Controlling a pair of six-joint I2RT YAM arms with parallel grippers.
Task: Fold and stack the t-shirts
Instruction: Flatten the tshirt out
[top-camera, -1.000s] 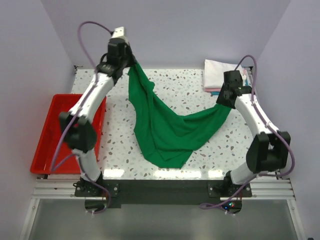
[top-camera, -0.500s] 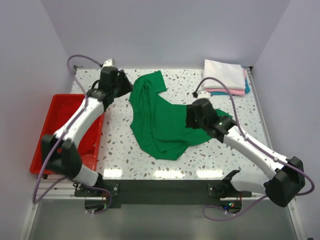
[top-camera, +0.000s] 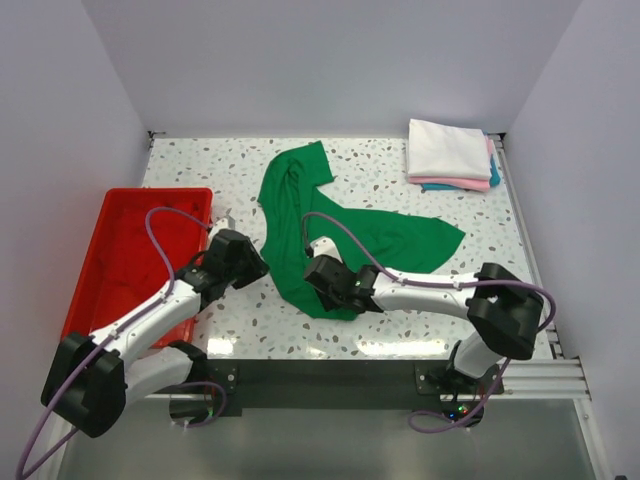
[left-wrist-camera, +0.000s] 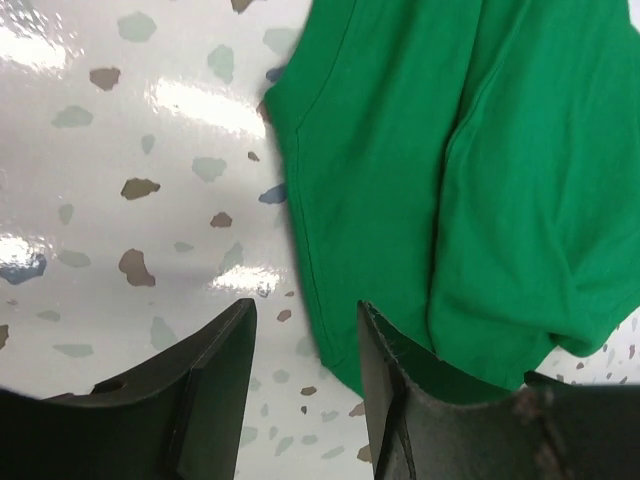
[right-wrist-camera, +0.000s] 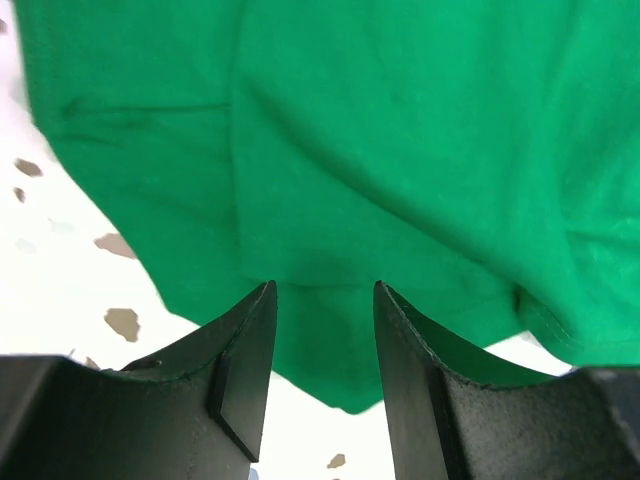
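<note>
The bright green t-shirt (top-camera: 345, 235) lies rumpled and unfolded across the middle of the table. My left gripper (top-camera: 256, 267) is open and low at the shirt's near left edge. In the left wrist view (left-wrist-camera: 305, 335) the shirt's hem (left-wrist-camera: 450, 150) runs between the jaws. My right gripper (top-camera: 314, 273) is open over the shirt's near corner. In the right wrist view (right-wrist-camera: 322, 300) green cloth (right-wrist-camera: 350, 130) fills the gap between the jaws. A stack of folded t-shirts (top-camera: 448, 150), white on top of pink and light blue, lies at the back right.
A red plastic tray (top-camera: 150, 192) stands at the left edge of the table, next to my left arm. The speckled tabletop (top-camera: 190, 160) shows around the shirt. Purple walls close in the back and both sides.
Both grippers let go of the green shirt they held up stretched between them. It now lies on the table. Both arms swung down and toward the near edge.
</note>
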